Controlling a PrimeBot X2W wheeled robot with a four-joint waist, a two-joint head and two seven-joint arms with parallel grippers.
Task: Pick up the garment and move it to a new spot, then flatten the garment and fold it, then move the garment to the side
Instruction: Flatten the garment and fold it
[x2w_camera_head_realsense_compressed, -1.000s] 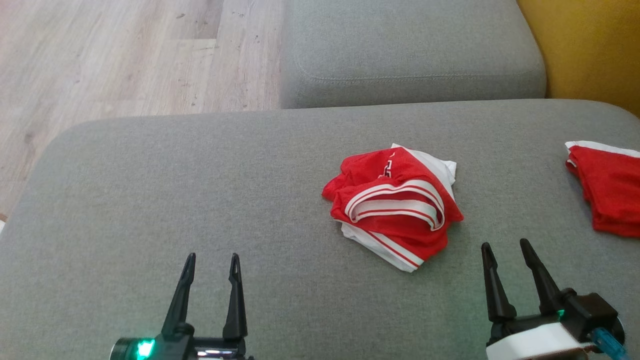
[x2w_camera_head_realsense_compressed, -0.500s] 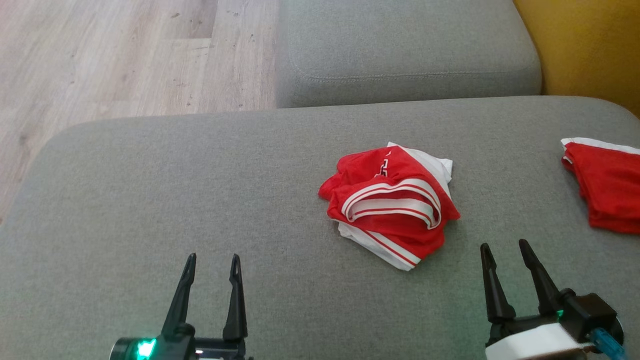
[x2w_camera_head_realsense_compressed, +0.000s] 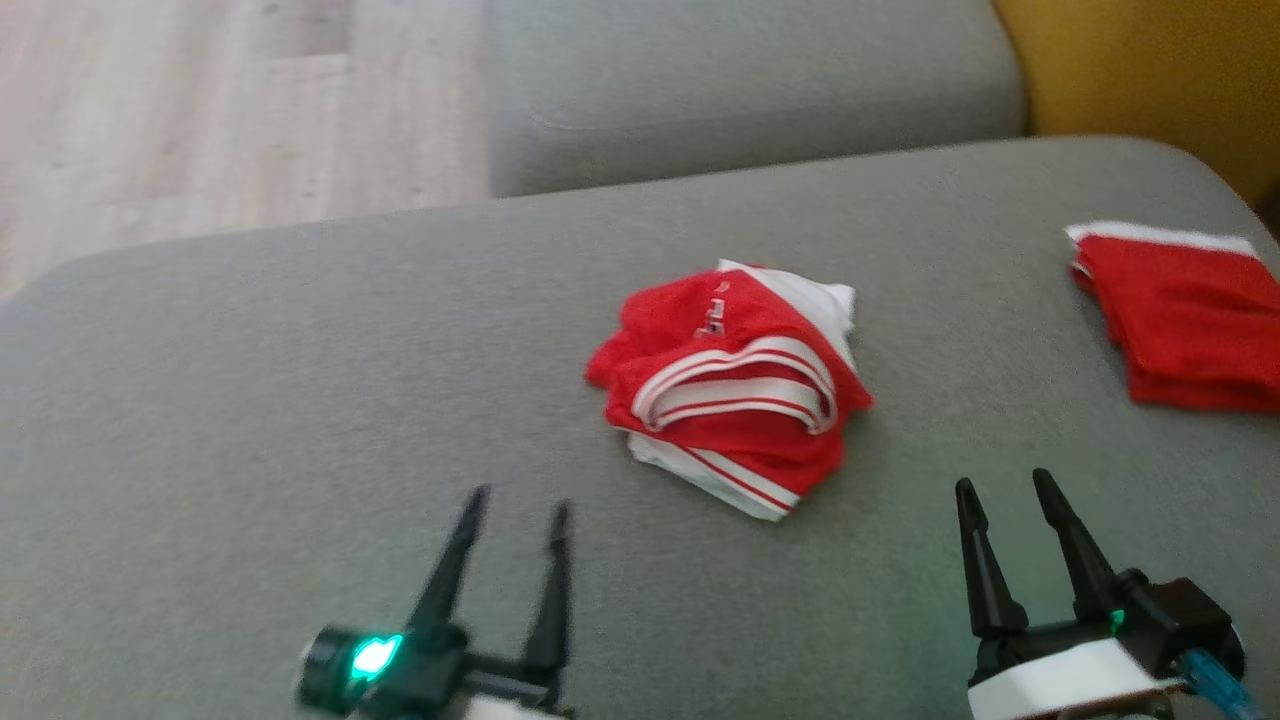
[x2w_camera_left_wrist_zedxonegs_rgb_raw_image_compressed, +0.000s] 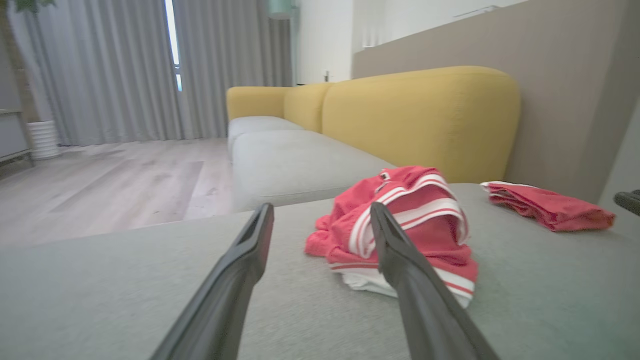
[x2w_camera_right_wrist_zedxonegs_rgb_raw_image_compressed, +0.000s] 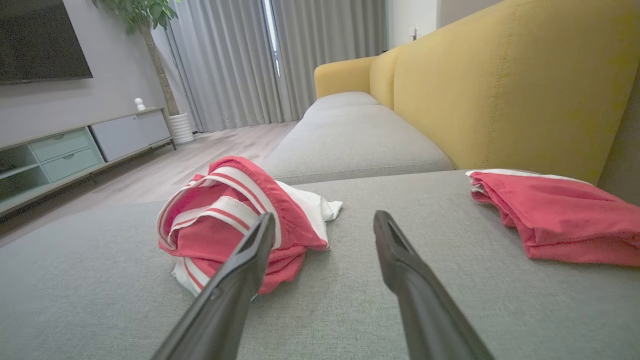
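The garment (x2w_camera_head_realsense_compressed: 735, 385) is a crumpled heap of red mesh cloth with white bands and a white lining, lying near the middle of the grey seat cushion (x2w_camera_head_realsense_compressed: 250, 400). My left gripper (x2w_camera_head_realsense_compressed: 519, 500) hovers open and empty over the cushion, to the near left of the heap. My right gripper (x2w_camera_head_realsense_compressed: 1003, 480) is open and empty too, to the near right of it. In the left wrist view the garment (x2w_camera_left_wrist_zedxonegs_rgb_raw_image_compressed: 425, 220) lies just beyond my right fingertip. In the right wrist view the garment (x2w_camera_right_wrist_zedxonegs_rgb_raw_image_compressed: 220, 210) sits ahead on the left.
A second red garment (x2w_camera_head_realsense_compressed: 1180, 320) lies folded at the cushion's far right, near the yellow backrest (x2w_camera_head_realsense_compressed: 1150, 70). Another grey cushion (x2w_camera_head_realsense_compressed: 740, 90) adjoins beyond. Wooden floor (x2w_camera_head_realsense_compressed: 180, 110) lies past the cushion's left edge.
The head camera has swung, shifting the whole picture left and up. My left gripper has moved right, closer to the garment. Both grippers stay open; the garment has not moved.
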